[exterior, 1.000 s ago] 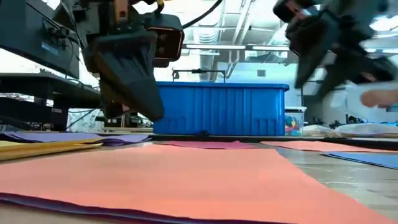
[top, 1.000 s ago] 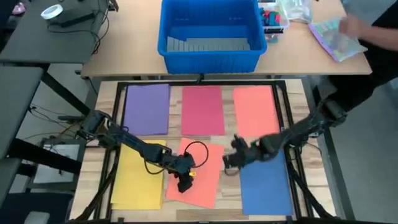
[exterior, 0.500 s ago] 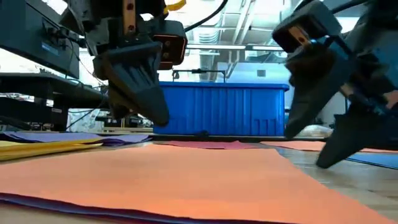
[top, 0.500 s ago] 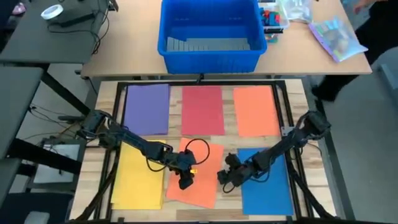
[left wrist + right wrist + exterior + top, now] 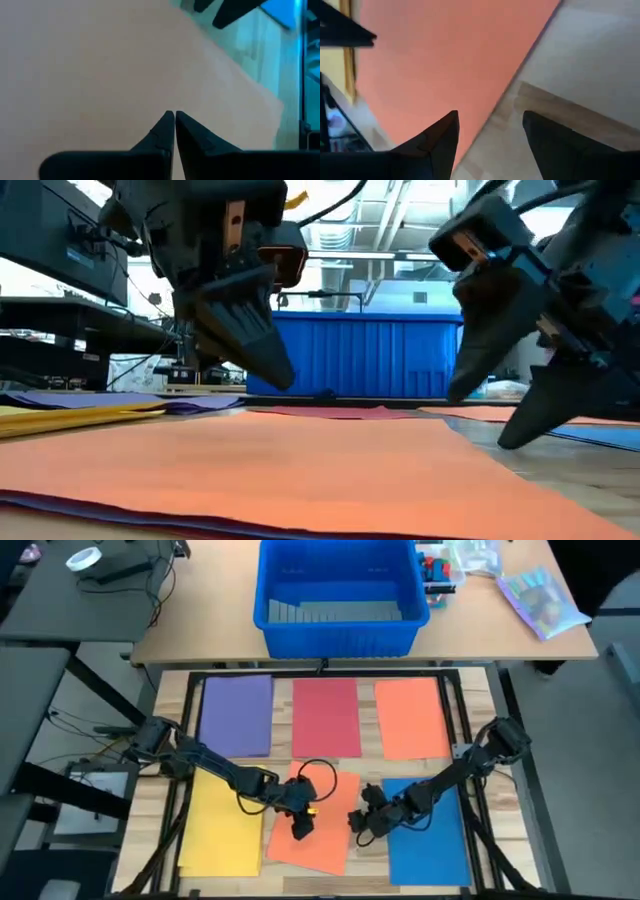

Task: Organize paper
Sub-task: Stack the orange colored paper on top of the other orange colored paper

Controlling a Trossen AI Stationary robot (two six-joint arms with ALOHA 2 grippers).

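Six paper sheets lie flat on the table: purple (image 5: 237, 715), red (image 5: 325, 718) and orange (image 5: 410, 718) along the far side, yellow (image 5: 222, 825) and blue (image 5: 428, 832) near. Between those two lies a skewed salmon-orange sheet (image 5: 320, 825), with a purple edge (image 5: 150, 517) showing under it. My left gripper (image 5: 300, 828) (image 5: 174, 117) is shut and hovers just above the salmon sheet's middle. My right gripper (image 5: 358, 825) (image 5: 490, 132) is open, tilted down low over that sheet's right edge (image 5: 520, 65), one finger over the paper and one over bare wood.
A big blue bin (image 5: 338, 595) stands on the desk beyond the table's far edge, beside a clear bag with colourful contents (image 5: 540, 602). A black frame (image 5: 320, 672) runs around the table. Bare wood (image 5: 368, 852) shows between the salmon and blue sheets.
My right gripper has moved toward the table's near-left and come down, from the blue sheet's far end to the salmon sheet's right edge, staying open. My left gripper has shifted slightly over the salmon sheet. A person at the far right has moved back but is still partly in view.
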